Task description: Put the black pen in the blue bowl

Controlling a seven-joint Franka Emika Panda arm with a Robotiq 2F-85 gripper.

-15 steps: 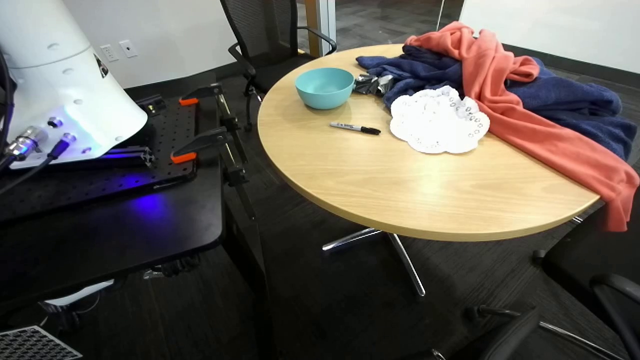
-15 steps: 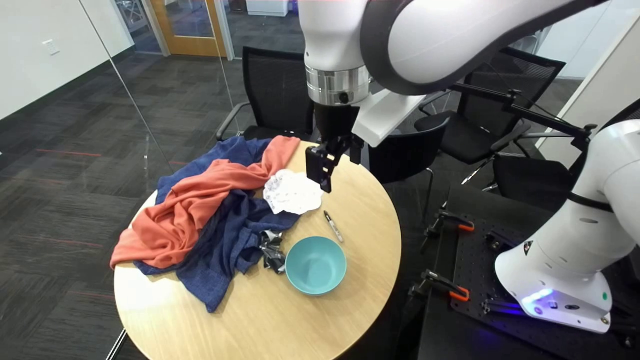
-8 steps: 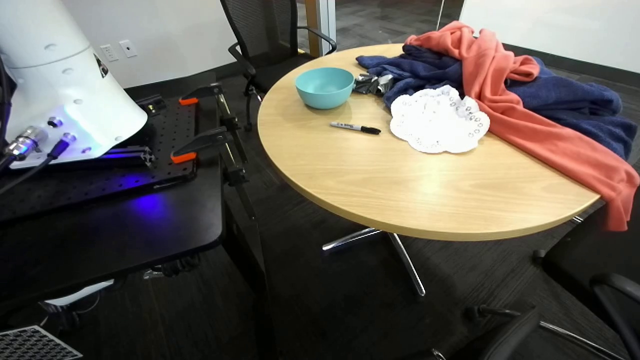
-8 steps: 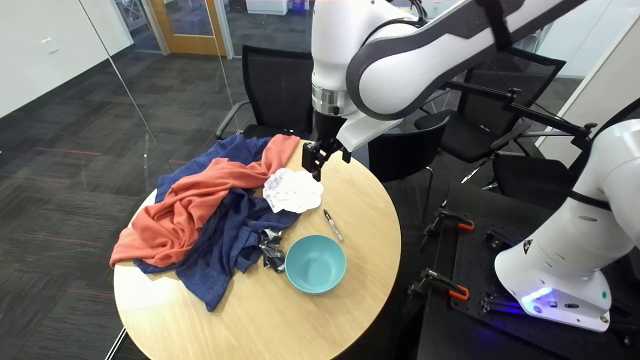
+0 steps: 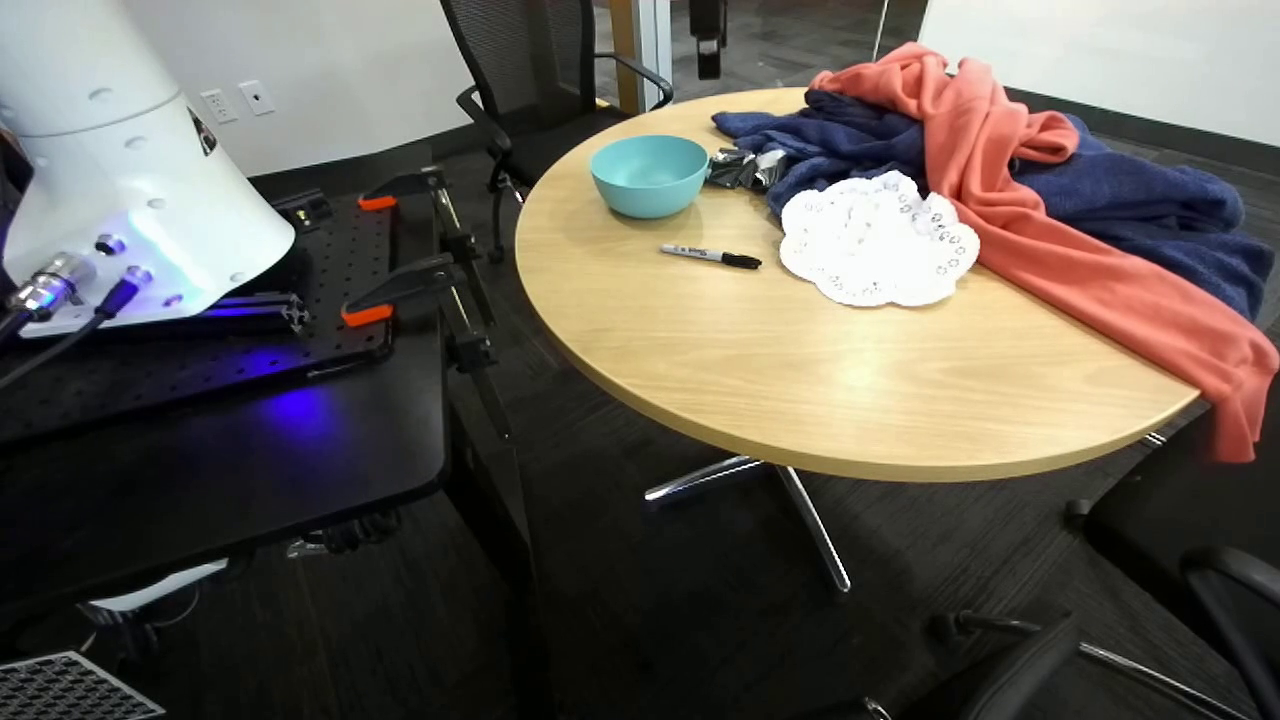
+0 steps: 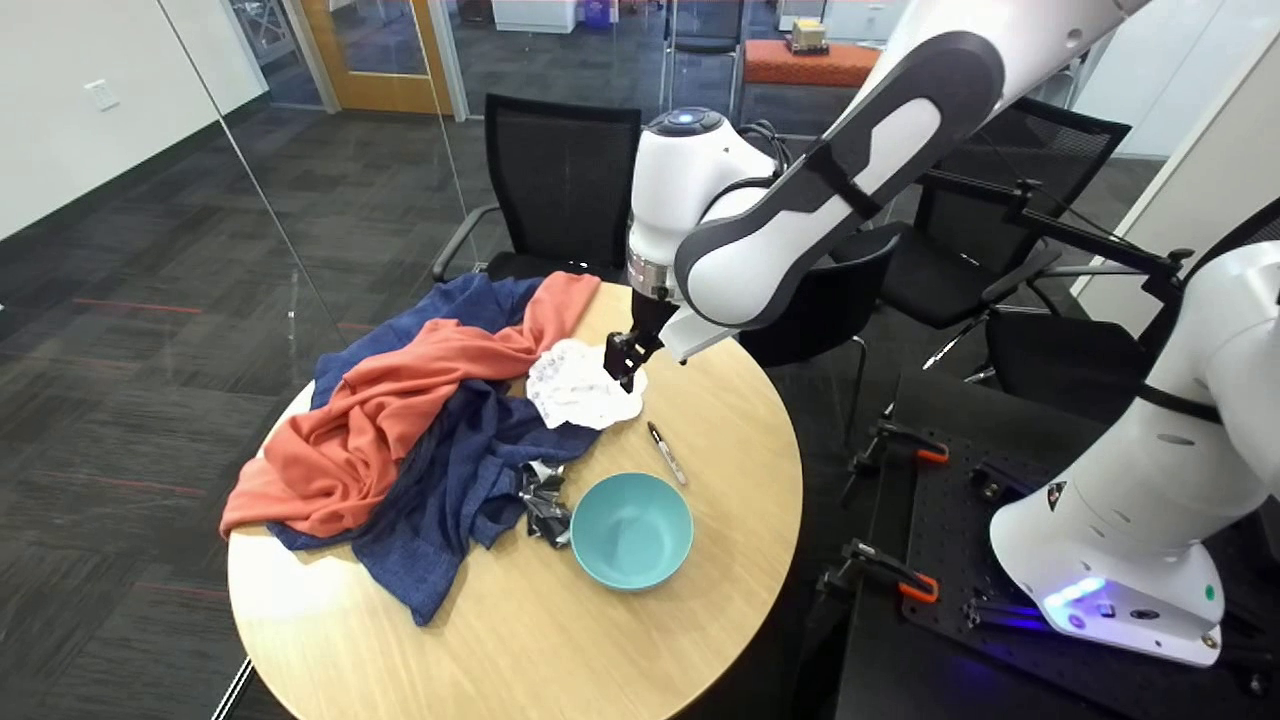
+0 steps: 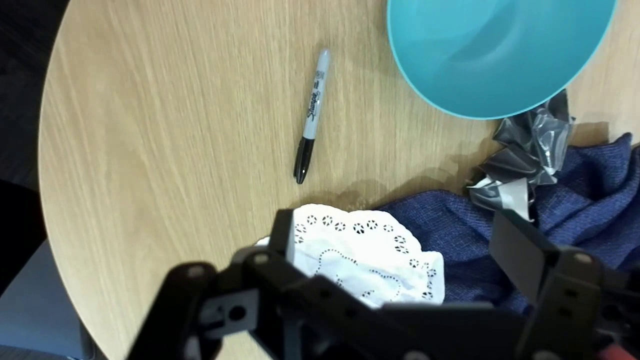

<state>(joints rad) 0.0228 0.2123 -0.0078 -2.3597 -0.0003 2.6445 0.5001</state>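
Gripper (image 7: 397, 237): here it is, hovering above the round table (image 6: 500, 660), fingers (image 7: 520, 255) spread wide in the wrist view, a released hand with the white lace doily (image 7: 360, 250) showing below, through the gap.
Black pen (image 7: 312, 116): lying flat on the bare wood, grey barrel, black cap, and that cap points towards the doily (you can even read "Sharpie" along the side).
Blue bowl (image 7: 480, 90): upright, close to the pen's grey end yet apart from it, in both exterior views.
Dark wrap (image 7: 515, 165): crumpled, shiny, right up by the bowl; touching or just beside, I cannot tell.
Navy cloth (image 6: 430, 540): rumpled, reaching up to both wrap and doily.
Coral cloth (image 6: 370, 430): sprawled over the navy, and in an exterior view one end drops over the table's edge.
Arm (image 6: 740, 270): white and grey, bent, gripper end down.
Seating: a black mesh chair (image 6: 560, 170) stands beside the table.
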